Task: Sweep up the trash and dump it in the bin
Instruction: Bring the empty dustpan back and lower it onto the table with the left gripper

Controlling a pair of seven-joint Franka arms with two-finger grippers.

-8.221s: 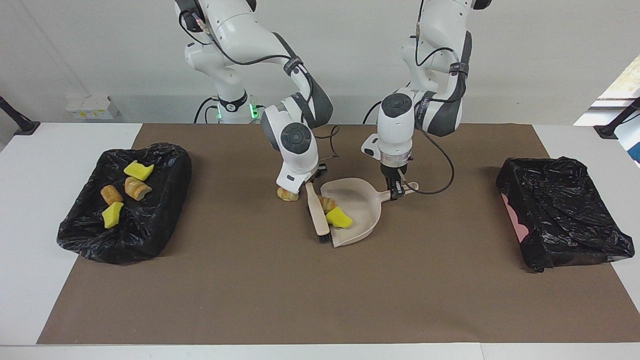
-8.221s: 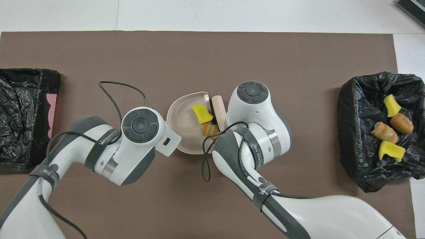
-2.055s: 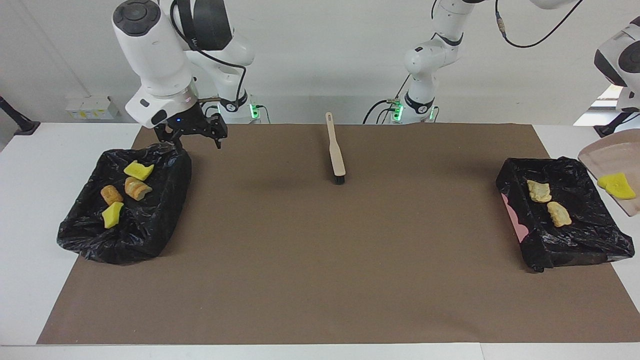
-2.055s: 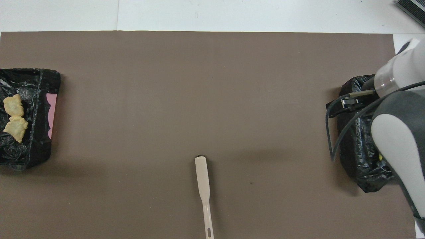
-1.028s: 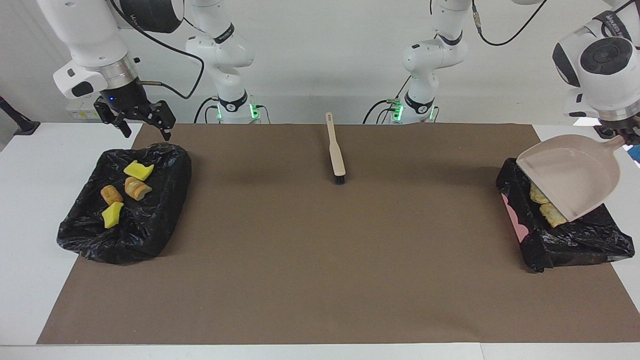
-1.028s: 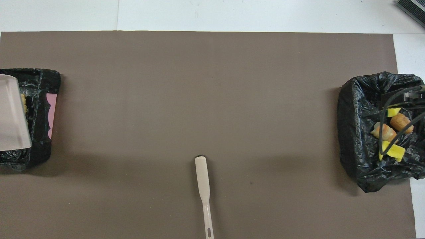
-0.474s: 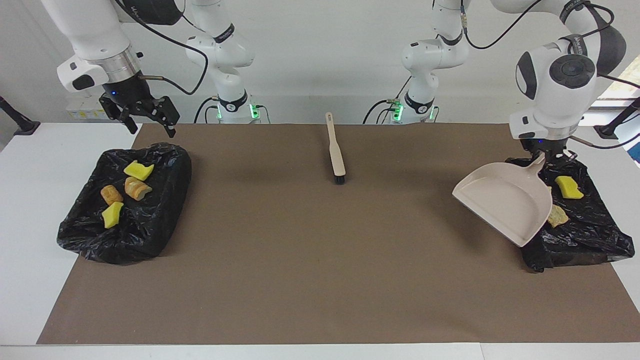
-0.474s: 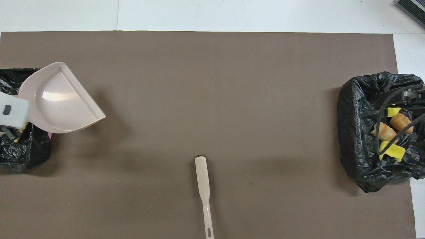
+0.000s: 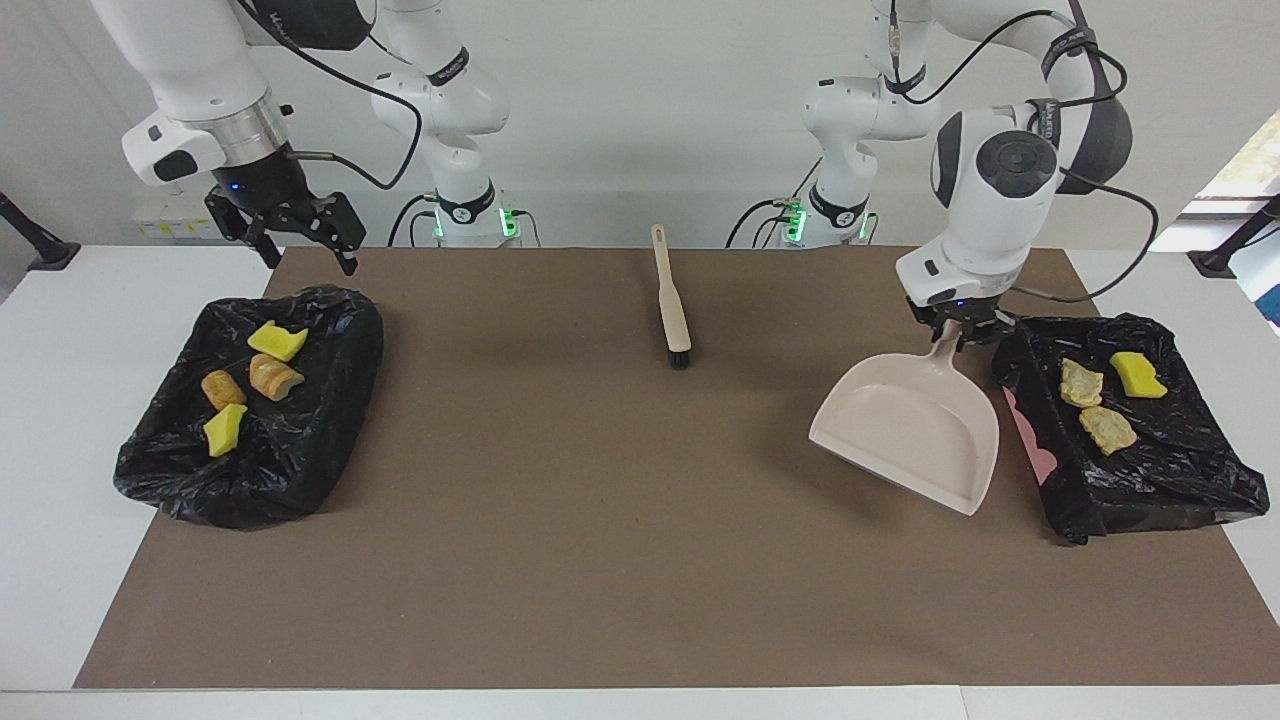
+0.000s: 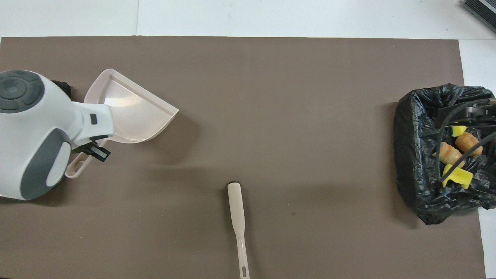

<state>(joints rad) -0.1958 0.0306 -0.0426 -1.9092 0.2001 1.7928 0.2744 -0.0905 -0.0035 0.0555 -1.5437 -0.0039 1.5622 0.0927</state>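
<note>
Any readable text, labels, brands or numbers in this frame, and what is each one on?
Nothing here reads with certainty.
Black strap on the left arm: white lettering, too small to read.
Black strap on the right arm: white lettering, too small to read.
Dustpan, brush, the right arm's end bin bag and the left arm's end bin bag: no text visible.

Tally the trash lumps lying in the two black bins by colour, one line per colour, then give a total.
Yellow sponge chunks: 3
Orange-brown bread-like pieces: 2
Pale tan pieces: 2
Total: 7, four in the bin at the right arm's end, three in the bin at the left arm's end.
</note>
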